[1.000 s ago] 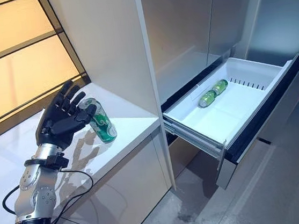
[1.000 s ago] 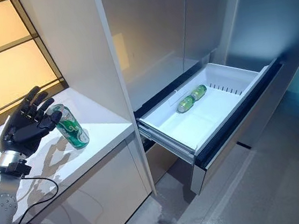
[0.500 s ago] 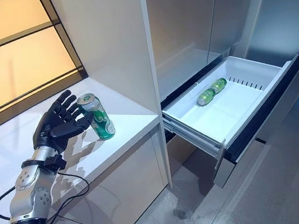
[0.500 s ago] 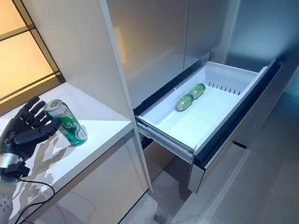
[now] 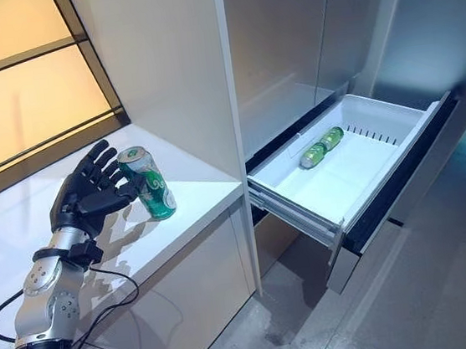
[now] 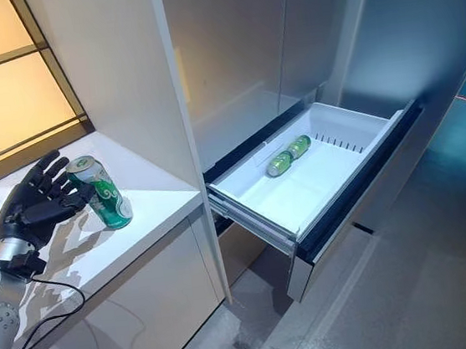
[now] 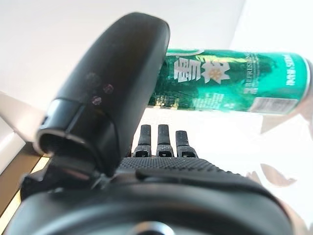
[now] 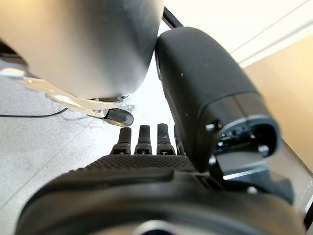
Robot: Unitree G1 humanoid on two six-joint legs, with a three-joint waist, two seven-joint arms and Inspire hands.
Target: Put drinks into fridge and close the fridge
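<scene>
A green drink can stands upright on the white counter, and it also shows in the left wrist view. My left hand is open right beside the can, fingers spread. Its thumb reaches toward the can's side, and I cannot tell whether it touches. The white fridge drawer is pulled out to the right, and green cans lie end to end at its back. My right hand shows in its wrist view with straight fingers, holding nothing.
A tall white panel rises between the counter and the fridge, close behind the can. An amber window runs along the counter's back. Grey floor lies below the open drawer.
The camera has shifted a little. My left hand has dropped slightly and stays open beside the can, which looked tilted a second ago and now stands upright.
</scene>
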